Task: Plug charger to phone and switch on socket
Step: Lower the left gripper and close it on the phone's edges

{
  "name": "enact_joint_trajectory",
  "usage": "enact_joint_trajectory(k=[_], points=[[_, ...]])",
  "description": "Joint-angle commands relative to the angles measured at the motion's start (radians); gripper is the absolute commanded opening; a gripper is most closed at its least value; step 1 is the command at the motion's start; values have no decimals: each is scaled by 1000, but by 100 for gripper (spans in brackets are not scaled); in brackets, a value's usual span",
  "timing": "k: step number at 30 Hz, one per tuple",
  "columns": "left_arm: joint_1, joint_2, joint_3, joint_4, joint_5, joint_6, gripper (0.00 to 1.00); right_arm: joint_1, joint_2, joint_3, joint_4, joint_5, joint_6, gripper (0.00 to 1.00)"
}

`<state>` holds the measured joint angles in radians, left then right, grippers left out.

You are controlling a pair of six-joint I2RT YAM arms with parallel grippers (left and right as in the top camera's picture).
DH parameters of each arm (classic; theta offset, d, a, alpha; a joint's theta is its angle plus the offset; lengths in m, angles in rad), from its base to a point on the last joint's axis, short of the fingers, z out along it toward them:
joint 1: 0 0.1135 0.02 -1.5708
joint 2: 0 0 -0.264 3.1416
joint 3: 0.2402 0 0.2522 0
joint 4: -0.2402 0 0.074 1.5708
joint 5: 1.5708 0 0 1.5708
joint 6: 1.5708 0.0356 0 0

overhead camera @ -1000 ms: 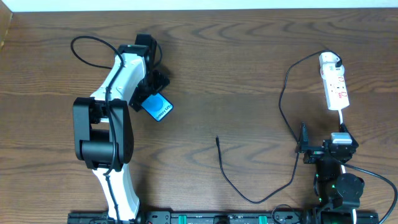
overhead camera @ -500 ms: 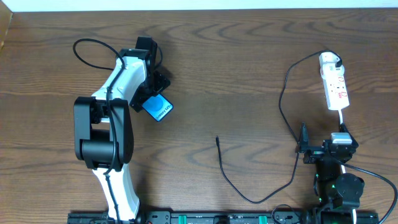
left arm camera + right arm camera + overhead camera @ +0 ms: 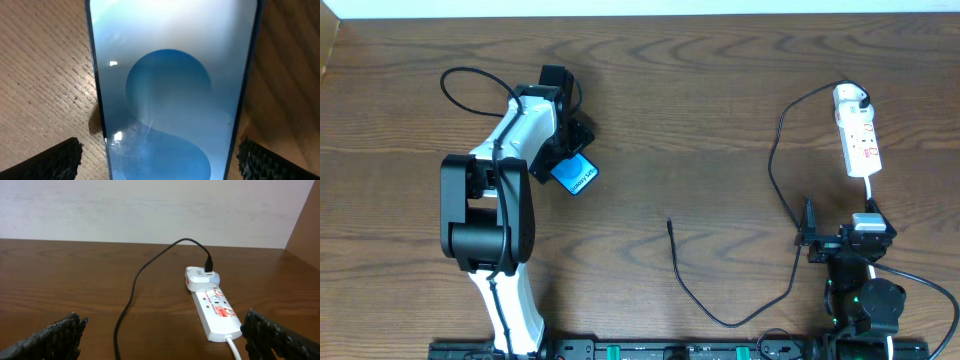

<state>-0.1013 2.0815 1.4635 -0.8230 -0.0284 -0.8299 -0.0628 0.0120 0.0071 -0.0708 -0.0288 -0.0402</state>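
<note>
The phone [image 3: 577, 177] lies on the wooden table at the left, with a blue circle-pattern screen and white text at its near end. My left gripper [image 3: 563, 152] is open and low over it. In the left wrist view the phone [image 3: 170, 90] fills the space between the fingers [image 3: 160, 162], with a gap on the left side. The black charger cable [image 3: 775, 160] runs from its free tip [image 3: 669, 223] in a loop to the white adapter [image 3: 850, 97], plugged into the socket strip [image 3: 861, 143]. My right gripper [image 3: 840, 232] is open and empty below the strip.
In the right wrist view the socket strip [image 3: 216, 313], the adapter [image 3: 200, 278] and the cable [image 3: 135, 287] lie ahead of the open fingers [image 3: 165, 342]. The strip's white cord [image 3: 235, 347] runs back toward the right arm. A wall stands at the table's far edge.
My left arm has shifted slightly over the phone; the phone has barely moved. The right arm, cable and strip are unchanged.
</note>
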Motion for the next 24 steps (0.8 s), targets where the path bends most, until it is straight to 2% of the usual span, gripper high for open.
enact_joint_trajectory(k=[1, 11, 24], points=[[0, 10, -12, 11, -5, 18, 100, 5, -6, -2, -4, 4, 2, 99], [0, 10, -84, 87, -5, 17, 100, 5, -6, -2, -4, 4, 2, 99], [0, 10, -98, 102, -5, 17, 100, 5, -6, -2, -4, 4, 2, 99]])
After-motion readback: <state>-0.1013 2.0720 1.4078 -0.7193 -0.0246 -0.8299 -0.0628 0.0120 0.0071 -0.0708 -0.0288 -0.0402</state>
